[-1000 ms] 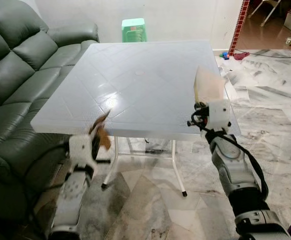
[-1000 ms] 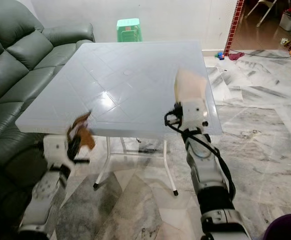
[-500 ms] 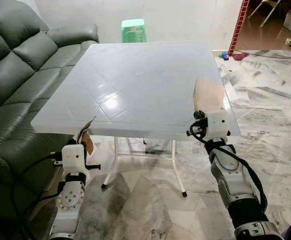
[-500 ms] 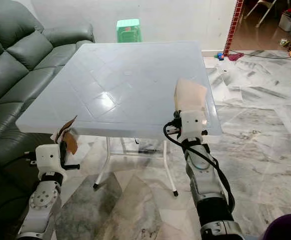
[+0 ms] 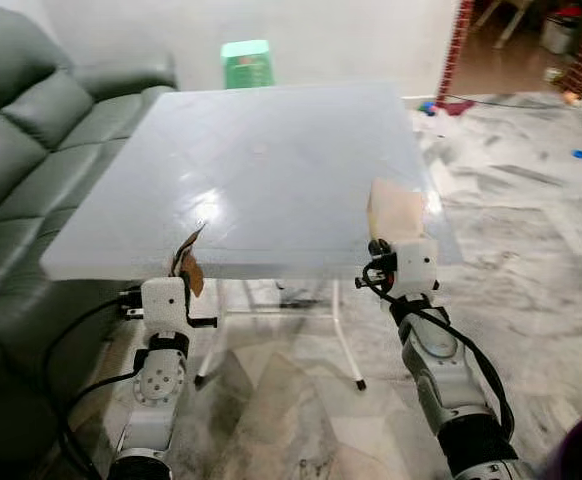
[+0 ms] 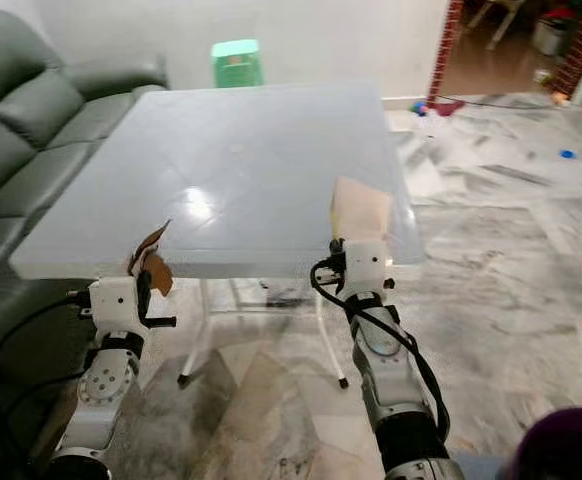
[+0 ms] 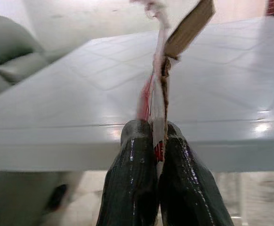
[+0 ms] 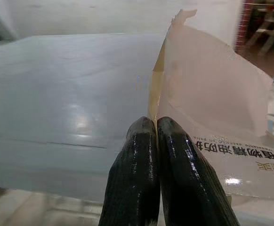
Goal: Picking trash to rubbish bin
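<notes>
Both pieces of trash are off the counter (image 5: 271,170) and in hand. The brown wrapper scrap (image 7: 167,66) is pinched in the left gripper (image 7: 159,141), just above the counter's near edge. The pale paper packet (image 8: 217,108) is pinched in the right gripper (image 8: 157,127) at the near right corner.

Step in hand, as judged: carry to the rubbish bin. Next move calls for turning to locate it; a purple rim (image 6: 561,445) at lower right may be it.

The right wrist view shows print on the packet; the head views show the green sofa (image 5: 31,150) and green stool (image 5: 246,60).
</notes>
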Tool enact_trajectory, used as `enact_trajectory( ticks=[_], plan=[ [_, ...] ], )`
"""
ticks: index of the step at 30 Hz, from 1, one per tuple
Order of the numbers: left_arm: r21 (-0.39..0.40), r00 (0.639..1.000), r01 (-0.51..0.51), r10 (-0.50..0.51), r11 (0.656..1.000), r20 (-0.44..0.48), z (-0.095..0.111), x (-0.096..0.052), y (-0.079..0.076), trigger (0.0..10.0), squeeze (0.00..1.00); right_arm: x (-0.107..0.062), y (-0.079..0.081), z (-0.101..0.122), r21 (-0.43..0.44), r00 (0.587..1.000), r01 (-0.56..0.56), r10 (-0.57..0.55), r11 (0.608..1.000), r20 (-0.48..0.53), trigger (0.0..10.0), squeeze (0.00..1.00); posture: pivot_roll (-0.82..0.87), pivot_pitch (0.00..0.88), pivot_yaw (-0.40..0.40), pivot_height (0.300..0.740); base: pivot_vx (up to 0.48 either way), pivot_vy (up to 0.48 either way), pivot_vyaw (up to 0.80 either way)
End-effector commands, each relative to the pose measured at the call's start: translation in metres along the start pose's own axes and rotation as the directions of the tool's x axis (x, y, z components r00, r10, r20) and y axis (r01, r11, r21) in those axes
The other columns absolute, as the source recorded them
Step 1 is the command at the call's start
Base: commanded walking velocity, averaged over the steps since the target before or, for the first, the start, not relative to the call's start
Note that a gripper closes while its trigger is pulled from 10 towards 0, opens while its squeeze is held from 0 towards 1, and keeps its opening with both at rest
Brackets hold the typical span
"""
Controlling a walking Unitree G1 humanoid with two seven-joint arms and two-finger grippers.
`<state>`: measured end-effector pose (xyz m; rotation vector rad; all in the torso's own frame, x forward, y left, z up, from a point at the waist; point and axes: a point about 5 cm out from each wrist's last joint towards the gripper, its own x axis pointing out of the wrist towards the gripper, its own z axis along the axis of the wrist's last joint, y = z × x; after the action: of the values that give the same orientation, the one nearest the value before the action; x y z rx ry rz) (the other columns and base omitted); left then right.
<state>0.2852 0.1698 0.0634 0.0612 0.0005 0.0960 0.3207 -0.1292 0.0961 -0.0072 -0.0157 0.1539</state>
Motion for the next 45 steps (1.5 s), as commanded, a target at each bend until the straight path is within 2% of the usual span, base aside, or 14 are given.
enact_trajectory(
  ticks=[1,6,9,10,21,45],
  plan=[
    [-0.018,1.0,0.024,-0.024,1.0,0.019,0.008,0.005,-0.002,3.2,0.0,0.004,0.0,0.005,0.005,1.0,0.0,0.0,1.0,0.013,10.0,0.0,-0.02,0.0,0.06,0.74,0.0,0.0,-0.79],
    [-0.044,0.999,0.048,-0.048,0.998,0.012,0.007,0.004,-0.005,3.6,0.0,0.004,0.0,0.006,0.003,1.0,0.002,-0.002,1.0,0.013,10.0,0.0,-0.02,0.0,0.06,0.74,0.0,0.0,-0.79],
    [-0.064,0.998,0.067,-0.067,0.996,0.01,0.007,0.004,-0.006,3.2,0.0,0.005,-0.001,0.008,0.0,1.0,0.006,-0.006,1.0,0.015,10.0,0.0,-0.02,0.0,0.061,0.74,0.0,0.0,-0.79],
    [-0.066,0.998,0.07,-0.069,0.995,0.01,0.008,0.004,-0.006,2.7,0.0,0.005,-0.002,0.008,0.001,1.0,0.008,-0.008,1.0,0.015,10.0,0.0,-0.02,0.0,0.062,0.74,0.0,0.0,-0.79],
    [-0.077,0.997,0.078,-0.078,0.994,-0.001,0.007,0.005,-0.004,2.4,0.0,0.007,-0.006,0.009,-0.003,1.0,0.021,-0.021,1.0,0.014,10.0,0.0,-0.02,0.0,0.063,0.74,0.0,0.184,-0.79],
    [-0.068,0.995,0.103,-0.103,0.992,-0.001,0.008,0.004,-0.007,3.1,0.0,0.008,-0.012,0.01,-0.008,0.999,0.04,-0.04,0.999,0.016,10.0,0.0,-0.02,0.0,0.065,0.74,0.0,0.0,-0.79]
  ],
)
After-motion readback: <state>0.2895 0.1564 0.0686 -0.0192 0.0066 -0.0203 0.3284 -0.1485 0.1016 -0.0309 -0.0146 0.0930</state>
